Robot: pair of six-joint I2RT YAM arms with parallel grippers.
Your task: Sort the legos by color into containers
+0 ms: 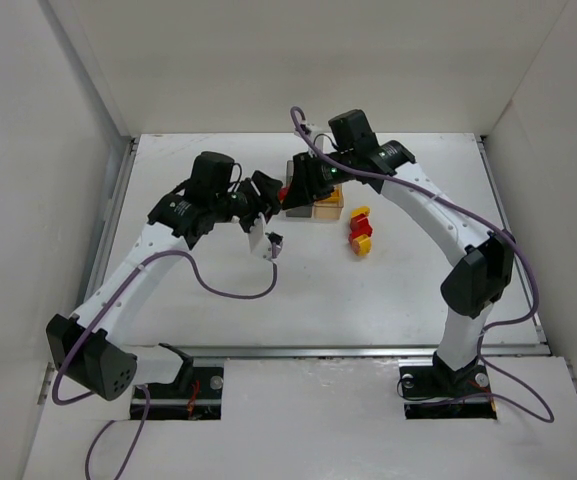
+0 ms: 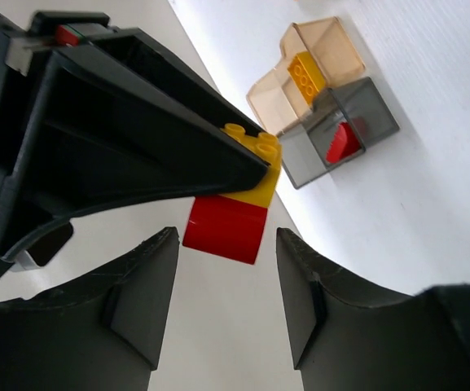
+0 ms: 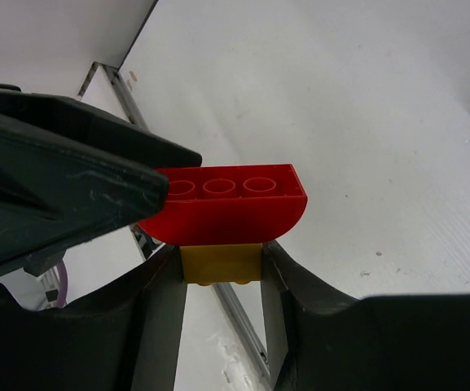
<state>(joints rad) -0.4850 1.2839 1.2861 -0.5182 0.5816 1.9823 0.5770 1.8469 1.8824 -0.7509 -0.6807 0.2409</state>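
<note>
Above the middle of the bench (image 1: 218,300), the left arm (image 1: 138,270) and right arm (image 1: 448,225) are hanging with their claws facing each other, just beside the two joined bins. The amber bin (image 2: 326,45) is holding one yellow piece (image 2: 308,72), and the grey bin (image 2: 375,116) is holding one red piece (image 2: 342,142). More loose legos (image 1: 360,232) are lying to the right of the bins.

The right claw (image 3: 222,254) is clenching a yellow brick (image 3: 222,265). A rounded red brick (image 3: 226,204) is sticking to it, so both are hanging in the air. The left claw (image 2: 226,244) is standing released, its fingers straddling the red brick with a gap on each side.

Risks, as judged:
- An off-centre closure is likely to be pushing the red brick sideways and twisting the yellow brick out of the right claw's narrow hold. The stuck pair would then fall, possibly into the wrong bin.
- The red brick's rounded face is offering poor purchase, so the fingers may be slipping during the pull.
- A sudden separation could be flicking either brick away.
</note>
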